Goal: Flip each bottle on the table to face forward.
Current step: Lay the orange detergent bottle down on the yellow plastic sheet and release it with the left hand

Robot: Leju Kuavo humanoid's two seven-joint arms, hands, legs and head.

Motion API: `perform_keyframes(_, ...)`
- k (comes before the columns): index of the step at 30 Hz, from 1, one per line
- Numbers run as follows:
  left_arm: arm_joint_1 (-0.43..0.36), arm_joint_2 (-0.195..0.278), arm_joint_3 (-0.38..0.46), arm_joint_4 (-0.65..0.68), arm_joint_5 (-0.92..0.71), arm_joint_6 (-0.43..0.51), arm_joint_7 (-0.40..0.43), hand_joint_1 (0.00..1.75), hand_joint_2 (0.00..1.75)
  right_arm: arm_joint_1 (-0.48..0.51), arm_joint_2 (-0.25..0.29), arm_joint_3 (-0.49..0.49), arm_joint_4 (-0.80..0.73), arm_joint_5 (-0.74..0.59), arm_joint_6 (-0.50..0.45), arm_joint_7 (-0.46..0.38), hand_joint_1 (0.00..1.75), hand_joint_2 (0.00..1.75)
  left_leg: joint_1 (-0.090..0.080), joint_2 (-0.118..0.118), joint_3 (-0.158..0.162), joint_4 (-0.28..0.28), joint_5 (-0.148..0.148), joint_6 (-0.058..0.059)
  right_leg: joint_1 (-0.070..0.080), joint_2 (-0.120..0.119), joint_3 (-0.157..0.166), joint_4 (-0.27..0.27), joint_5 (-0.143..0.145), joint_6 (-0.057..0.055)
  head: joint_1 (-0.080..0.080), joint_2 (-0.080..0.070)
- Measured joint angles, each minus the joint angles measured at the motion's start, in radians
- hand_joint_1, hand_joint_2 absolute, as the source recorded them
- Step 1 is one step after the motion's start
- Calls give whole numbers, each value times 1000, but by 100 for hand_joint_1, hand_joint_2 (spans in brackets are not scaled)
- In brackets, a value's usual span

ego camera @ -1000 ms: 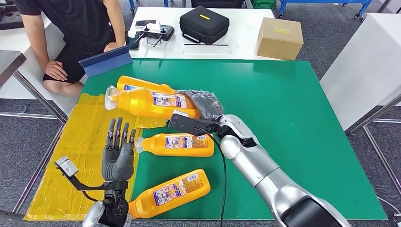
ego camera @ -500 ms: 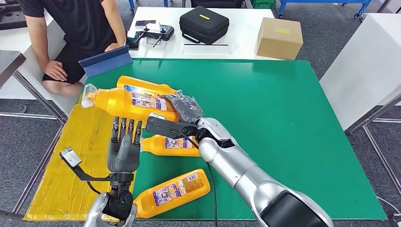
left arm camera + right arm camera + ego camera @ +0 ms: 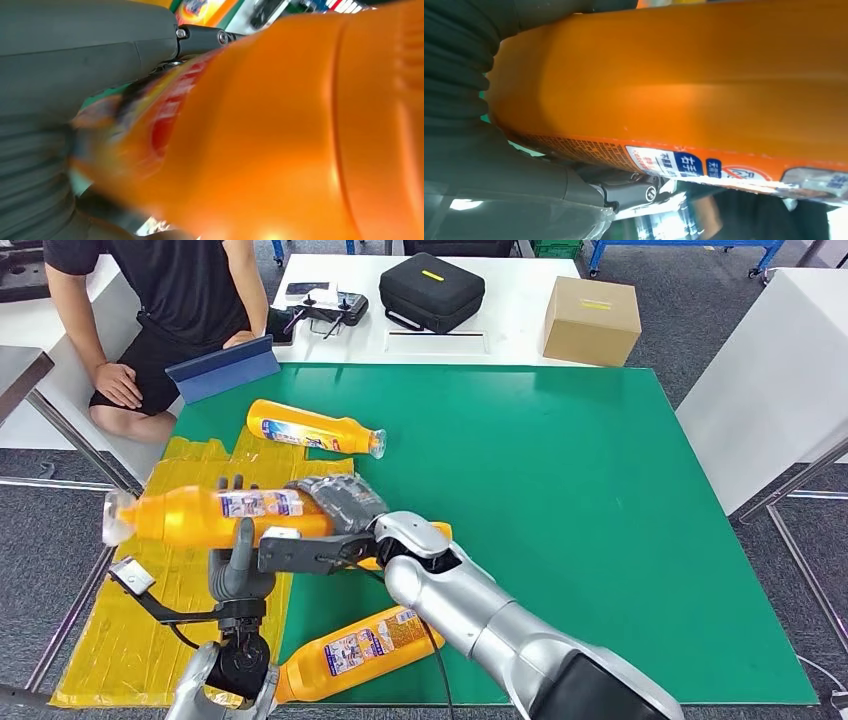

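We have the right hand (image 3: 335,505) wrapped around the base end of an orange bottle (image 3: 215,515), carrying it clear of the table (image 3: 600,490) with its capped neck pointing out past the table's left edge, over the yellow sheet (image 3: 160,540). It is held lying level, label strip up, which looks to us like the middle of a turn: lifted so it can be rolled and set down facing the right way. In the right wrist view the orange body (image 3: 684,75) sits tight against the grey palm, fingers closed around it.

Our left hand (image 3: 238,565) reaches forward nearly level just behind and under the carried bottle, thumb raised, fingers showing behind the bottle's body. The left wrist view shows orange plastic (image 3: 300,140) pressed close against the hand, but it is blurred, and we cannot tell whether those fingers are gripping or merely steadying. Our guess is it is there to receive or brace the bottle.

Three more wait on the table. One bottle (image 3: 315,429) lies near the far left corner, cap pointing right. Another (image 3: 360,642) lies tilted near the front edge, label up. A third (image 3: 438,531) peeks out behind our right wrist, mostly hidden. A person (image 3: 160,300) sits beyond the far left corner.
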Motion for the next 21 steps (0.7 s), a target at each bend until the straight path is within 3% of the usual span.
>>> perform_keyframes(12, 77, 0, 55, -33, -42, -2, -21, 0, 175, 82, -79, 128, -157, -46, 22, 18, 168, 175, 0, 0, 0, 0, 0, 0, 0, 0, -1, 0, 0, 0, 0, 0)
perform_keyframes(16, 89, -4, 59, -47, -52, 0, -23, 168, 175, 101, -102, 137, -198, -50, 22, 34, 168, 175, 0, 0, 0, 0, 0, 0, 0, 0, -1, 0, 0, 0, 0, 0)
perform_keyframes(17, 91, -6, 61, -51, -54, 0, -23, 175, 175, 107, -108, 137, -207, -50, 22, 39, 169, 175, 0, 0, 0, 0, 0, 0, 0, 0, -1, 0, 0, 0, 0, 0)
perform_keyframes(21, 98, -11, 69, -69, -58, 0, -23, 175, 175, 123, -125, 136, -236, -47, 22, 49, 169, 175, 0, 0, 0, 0, 0, 0, 0, 0, -1, 0, 0, 0, 0, 0)
